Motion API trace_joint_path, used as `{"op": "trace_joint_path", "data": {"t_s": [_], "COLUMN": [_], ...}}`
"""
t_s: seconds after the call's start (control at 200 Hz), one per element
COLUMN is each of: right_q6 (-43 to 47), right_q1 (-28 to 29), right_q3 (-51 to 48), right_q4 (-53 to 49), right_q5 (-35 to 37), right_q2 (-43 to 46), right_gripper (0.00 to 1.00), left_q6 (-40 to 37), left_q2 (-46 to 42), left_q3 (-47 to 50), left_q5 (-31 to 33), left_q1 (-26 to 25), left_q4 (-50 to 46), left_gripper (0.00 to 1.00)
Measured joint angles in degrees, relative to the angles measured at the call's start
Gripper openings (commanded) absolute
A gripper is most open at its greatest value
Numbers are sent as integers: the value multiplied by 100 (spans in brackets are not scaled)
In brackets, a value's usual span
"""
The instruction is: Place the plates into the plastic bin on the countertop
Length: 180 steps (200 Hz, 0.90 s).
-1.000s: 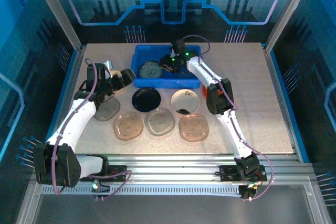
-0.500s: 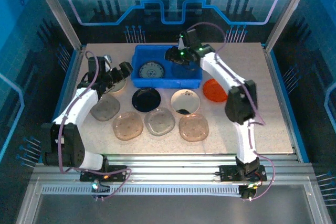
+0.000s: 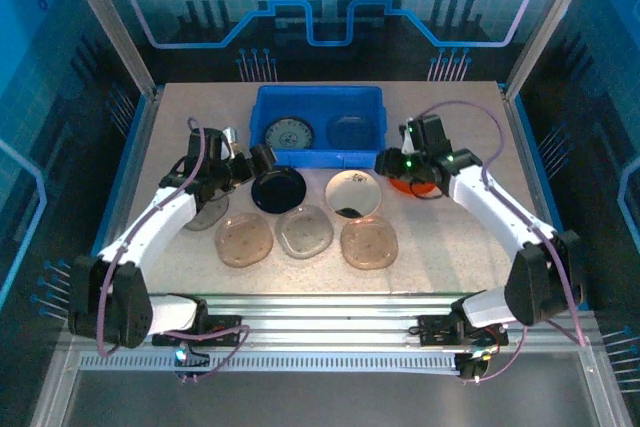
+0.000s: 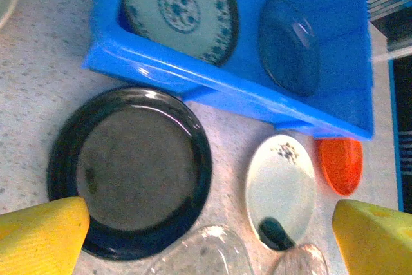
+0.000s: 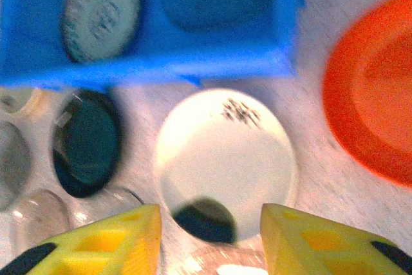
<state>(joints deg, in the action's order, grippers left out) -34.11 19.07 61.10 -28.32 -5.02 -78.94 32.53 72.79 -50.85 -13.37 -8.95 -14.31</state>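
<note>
Plates [image 3: 303,231] crowd countertop [image 3: 470,247] beside plastic bin [image 3: 318,93]; left tool [image 4: 206,239] and right tool [image 5: 209,239] gape empty.

The bin [image 3: 318,156] stood toward the back of the countertop [image 3: 470,112]. Two plates lay in it side by side: the left plate [image 3: 291,134] and the right plate [image 3: 350,130]. Just before the bin's front wall lay a third plate [image 3: 278,189], before its left half, and a fourth plate [image 3: 353,193], before its right half. A fifth plate [image 4: 340,164] lay off its front right corner. Farther before the bin ran a row of three plates [image 3: 304,230].
</note>
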Motion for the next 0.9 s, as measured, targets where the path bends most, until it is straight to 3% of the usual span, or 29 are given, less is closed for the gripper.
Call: {"op": "trace_joint_path", "data": {"t_s": [0.18,0.475,0.901], "right_q6": [9,-105,-184], "right_q1": [-15,2,190], "right_q3": [-831,-1757,-1915], "right_q4": [-223,-566,-444], "right_q5": [33,-57,-164], "right_q2": [564,588,-63], "right_gripper": [40,39,33], "left_q6": [-103,-116,-114], "left_q2": [-155,295,686], "left_q3": [-39,-118,-118], "left_q5": [-46,-426,-522], "left_q1": [-507,-1327,-1449], "left_q4": [-330,-352,-214], "left_gripper": [95,94,93]}}
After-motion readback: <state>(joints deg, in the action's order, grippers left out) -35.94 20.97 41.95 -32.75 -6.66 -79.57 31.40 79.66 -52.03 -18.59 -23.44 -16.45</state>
